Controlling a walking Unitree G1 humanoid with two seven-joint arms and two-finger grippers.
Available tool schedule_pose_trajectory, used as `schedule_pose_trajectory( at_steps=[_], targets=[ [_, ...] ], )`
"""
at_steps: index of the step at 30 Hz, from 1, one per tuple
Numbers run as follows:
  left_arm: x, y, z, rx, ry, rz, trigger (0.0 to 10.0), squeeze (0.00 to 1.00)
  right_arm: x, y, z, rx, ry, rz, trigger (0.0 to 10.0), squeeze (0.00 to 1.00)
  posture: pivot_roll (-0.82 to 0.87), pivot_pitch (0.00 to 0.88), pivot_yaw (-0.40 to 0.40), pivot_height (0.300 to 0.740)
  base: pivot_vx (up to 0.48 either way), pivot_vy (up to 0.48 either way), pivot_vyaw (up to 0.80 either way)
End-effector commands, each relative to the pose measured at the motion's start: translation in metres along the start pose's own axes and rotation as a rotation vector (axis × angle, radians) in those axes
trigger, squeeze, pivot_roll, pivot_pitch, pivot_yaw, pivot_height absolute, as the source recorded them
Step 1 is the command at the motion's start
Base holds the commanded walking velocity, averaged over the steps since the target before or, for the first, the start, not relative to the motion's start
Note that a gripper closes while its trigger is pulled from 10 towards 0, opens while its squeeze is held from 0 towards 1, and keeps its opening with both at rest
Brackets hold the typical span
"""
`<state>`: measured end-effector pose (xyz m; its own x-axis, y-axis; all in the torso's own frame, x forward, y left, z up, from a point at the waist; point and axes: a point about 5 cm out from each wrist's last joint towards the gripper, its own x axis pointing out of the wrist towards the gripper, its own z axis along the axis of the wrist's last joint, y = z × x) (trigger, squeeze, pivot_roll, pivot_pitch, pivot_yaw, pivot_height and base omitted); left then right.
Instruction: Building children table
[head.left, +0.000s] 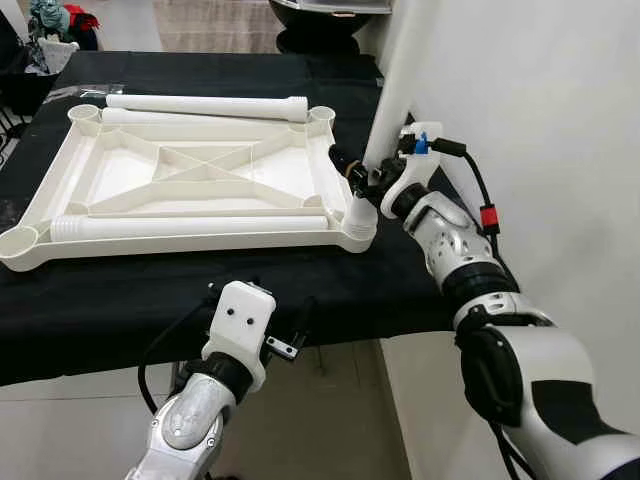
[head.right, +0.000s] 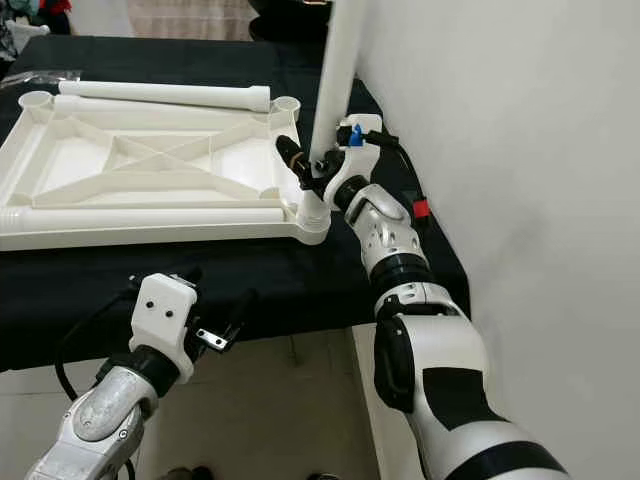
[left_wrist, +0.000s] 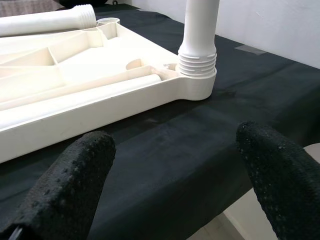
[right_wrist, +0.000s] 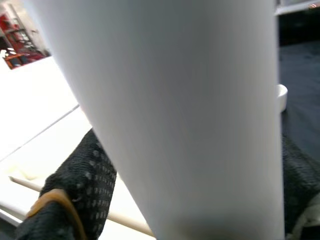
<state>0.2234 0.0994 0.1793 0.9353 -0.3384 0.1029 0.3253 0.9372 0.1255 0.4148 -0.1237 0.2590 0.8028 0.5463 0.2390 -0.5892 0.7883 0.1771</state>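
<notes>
White wall (head.left: 560, 120) hard beside upright leg (head.left: 400, 80), open black cloth (head.left: 150, 300) before tabletop (head.left: 180, 175)

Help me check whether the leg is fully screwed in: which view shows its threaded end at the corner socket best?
The left wrist view: the upright leg's threads sit unobstructed above the tabletop's corner socket. In both eye views, the right gripper partly hides them; the right wrist view shows the shaft.

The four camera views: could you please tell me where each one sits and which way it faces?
Left eye view: on the head, looking down at the upturned tabletop on the black cloth; both arms show.
Right eye view: beside it, same scene.
Left wrist view: low at the cloth's near edge, between open fingers, facing the upright leg.
Right wrist view: against that leg, the right claw open around it.
Both wrist views share the leg.
</notes>
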Motion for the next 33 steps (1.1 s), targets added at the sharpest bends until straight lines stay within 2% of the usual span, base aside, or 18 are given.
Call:
schedule_pose_trajectory(
  at_steps=[1,2,3,10,13,16,17,18,19,22,23,25,26,27,28,30,33],
  targets=[
    [-0.001,-0.003,-0.004,-0.007,0.010,-0.015,10.0,0.00,0.004,0.006,0.003,0.003,0.003,0.065,4.2,0.00,0.10,0.150,-0.097,0.740,0.000,0.000,0.00],
    [-0.001,-0.003,-0.004,-0.007,0.010,-0.015,10.0,0.00,0.004,0.006,0.003,0.003,0.003,0.065,4.2,0.00,0.10,0.150,-0.097,0.740,0.000,0.000,0.00],
    [-0.002,-0.004,-0.004,-0.006,0.010,-0.017,10.0,0.00,0.005,0.007,0.003,0.009,-0.002,0.075,0.0,0.00,0.10,0.147,-0.095,0.740,0.000,0.000,0.00],
    [-0.002,-0.003,-0.004,-0.003,0.011,-0.017,10.0,0.00,0.004,0.008,-0.004,-0.014,0.013,0.071,0.0,0.00,0.10,0.140,-0.097,0.740,0.000,0.000,0.00],
    [-0.001,-0.003,-0.005,-0.003,0.011,-0.017,10.0,0.00,0.003,0.005,-0.007,-0.021,0.011,0.018,0.0,0.00,0.10,0.135,-0.096,0.740,0.000,0.000,0.00],
    [0.000,-0.004,-0.005,-0.003,0.009,-0.017,10.0,0.00,-0.001,-0.001,-0.017,-0.082,0.032,-0.136,0.0,0.00,0.10,0.132,-0.090,0.740,0.000,0.000,0.00],
    [0.000,-0.004,-0.005,-0.003,0.009,-0.017,10.0,0.00,-0.001,-0.001,-0.017,-0.082,0.032,-0.136,0.0,0.00,0.10,0.132,-0.090,0.740,0.000,0.000,0.00],
    [0.000,-0.004,-0.005,-0.004,0.009,-0.020,10.0,0.00,-0.007,-0.011,-0.023,-0.152,0.055,-0.339,0.0,0.00,0.10,0.130,-0.089,0.740,0.000,0.000,0.00],
    [0.000,-0.004,-0.005,-0.004,0.009,-0.020,10.0,0.00,-0.007,-0.011,-0.023,-0.152,0.055,-0.339,0.0,0.00,0.10,0.130,-0.089,0.740,0.000,0.000,0.00],
    [0.001,-0.005,-0.005,-0.004,0.008,-0.024,10.0,0.00,-0.017,-0.025,-0.028,-0.209,0.073,-0.601,0.0,0.00,0.10,0.132,-0.089,0.740,0.000,0.000,0.00],
    [0.001,-0.005,-0.005,-0.004,0.008,-0.024,10.0,0.00,-0.017,-0.025,-0.028,-0.209,0.073,-0.601,0.0,0.00,0.10,0.132,-0.089,0.740,0.000,0.000,0.00],
    [0.001,-0.004,-0.005,-0.003,0.007,-0.024,10.0,0.00,-0.025,-0.029,-0.029,-0.228,0.072,-0.782,0.0,0.00,0.09,0.137,-0.089,0.740,0.000,0.000,0.00],
    [0.001,-0.004,-0.005,-0.003,0.007,-0.024,10.0,0.00,-0.025,-0.029,-0.029,-0.228,0.072,-0.782,0.0,0.00,0.09,0.137,-0.089,0.740,0.000,0.000,0.00],
    [0.001,-0.005,-0.005,-0.004,0.007,-0.025,10.0,0.00,-0.028,-0.028,-0.029,-0.235,0.061,-0.862,0.0,0.00,0.09,0.138,-0.089,0.740,0.000,0.000,0.00],
    [0.001,-0.005,-0.005,-0.004,0.007,-0.025,10.0,0.00,-0.028,-0.028,-0.029,-0.235,0.061,-0.862,0.0,0.00,0.09,0.138,-0.089,0.740,0.000,0.000,0.00],
    [0.001,-0.006,-0.005,-0.007,0.007,-0.027,10.0,0.00,-0.028,-0.018,-0.031,-0.226,0.034,-0.933,0.0,0.00,0.09,0.139,-0.089,0.740,0.000,0.000,0.00],
    [0.001,-0.007,-0.005,-0.011,0.005,-0.027,10.0,0.00,-0.021,0.002,-0.040,-0.186,0.045,-0.932,0.0,0.00,0.09,0.143,-0.093,0.740,0.000,0.000,0.00]
  ],
)
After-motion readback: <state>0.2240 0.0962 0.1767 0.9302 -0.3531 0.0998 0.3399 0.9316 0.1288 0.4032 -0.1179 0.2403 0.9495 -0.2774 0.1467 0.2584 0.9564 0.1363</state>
